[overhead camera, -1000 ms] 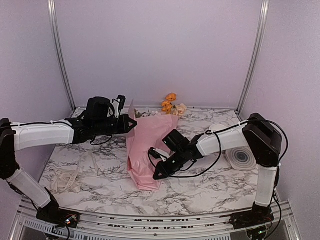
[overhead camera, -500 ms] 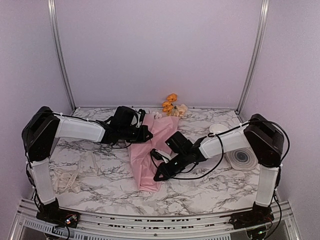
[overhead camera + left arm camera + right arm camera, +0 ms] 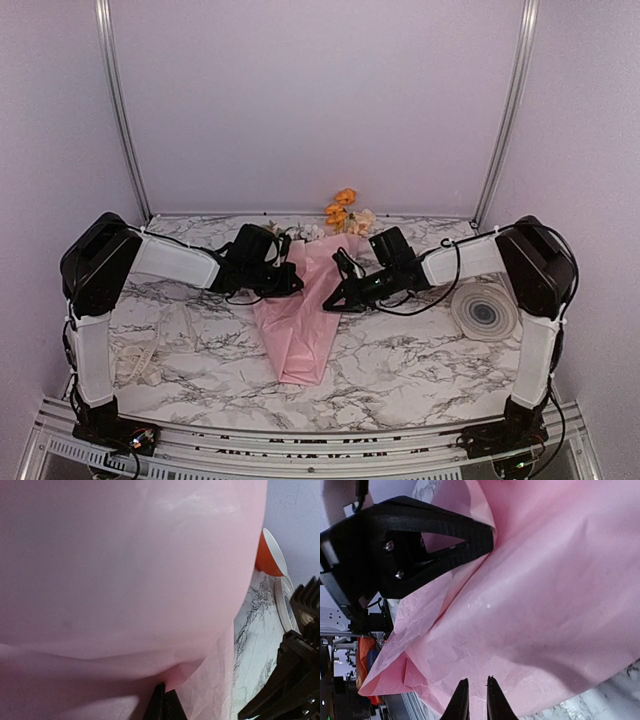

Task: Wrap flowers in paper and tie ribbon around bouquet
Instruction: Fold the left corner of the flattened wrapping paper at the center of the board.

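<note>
Pink paper [image 3: 300, 325] lying as a tapering fold on marble table [image 3: 430, 350], flowers [image 3: 343, 212] showing past its far end, left gripper [image 3: 162, 702] jaws pressed together at a paper crease, right gripper [image 3: 475, 697] jaws a slim gap apart over the paper, ribbon [image 3: 130, 362] loose at left, lettering too small to read.

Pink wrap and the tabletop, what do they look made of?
The paper: thin matte tissue-like sheet, going by its fine crinkles and soft folds. The table: white with grey veining, a marble look; possibly a printed laminate or film, though real stone can't be ruled out.
</note>
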Available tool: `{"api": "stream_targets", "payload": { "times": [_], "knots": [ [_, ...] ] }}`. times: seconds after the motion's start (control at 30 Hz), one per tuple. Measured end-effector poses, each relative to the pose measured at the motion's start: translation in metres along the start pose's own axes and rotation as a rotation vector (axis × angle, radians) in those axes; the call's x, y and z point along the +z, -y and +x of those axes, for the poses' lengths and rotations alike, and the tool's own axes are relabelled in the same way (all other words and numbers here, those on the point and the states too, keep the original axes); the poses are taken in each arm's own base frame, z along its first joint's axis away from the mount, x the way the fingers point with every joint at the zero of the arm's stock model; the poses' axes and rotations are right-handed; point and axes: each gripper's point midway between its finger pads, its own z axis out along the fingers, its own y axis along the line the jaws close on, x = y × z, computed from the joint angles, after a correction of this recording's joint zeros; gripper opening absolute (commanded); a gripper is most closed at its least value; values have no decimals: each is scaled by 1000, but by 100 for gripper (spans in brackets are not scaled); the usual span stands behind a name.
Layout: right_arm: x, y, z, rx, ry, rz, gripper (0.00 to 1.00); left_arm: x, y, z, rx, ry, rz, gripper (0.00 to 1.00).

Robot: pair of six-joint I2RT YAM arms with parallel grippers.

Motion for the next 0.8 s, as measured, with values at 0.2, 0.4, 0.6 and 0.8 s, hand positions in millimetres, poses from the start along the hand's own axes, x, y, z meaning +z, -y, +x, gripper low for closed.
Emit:
{"api": "stream_targets", "payload": {
  "times": [0.2,0.4,0.6,0.8],
  "knots": [
    [26,32,-21,14,-51,42,14,-12,24,-13,48,42,27,0],
    [22,52,-22,68,-89,68,15,-34,95,-37,134,118,147,0],
    [15,67,-31,116,-89,39,14,-37,129,-48,153,131,225,0],
    [7,74,-39,140,-69,-22,14,0,124,-44,142,68,213,0]
  ]
}}
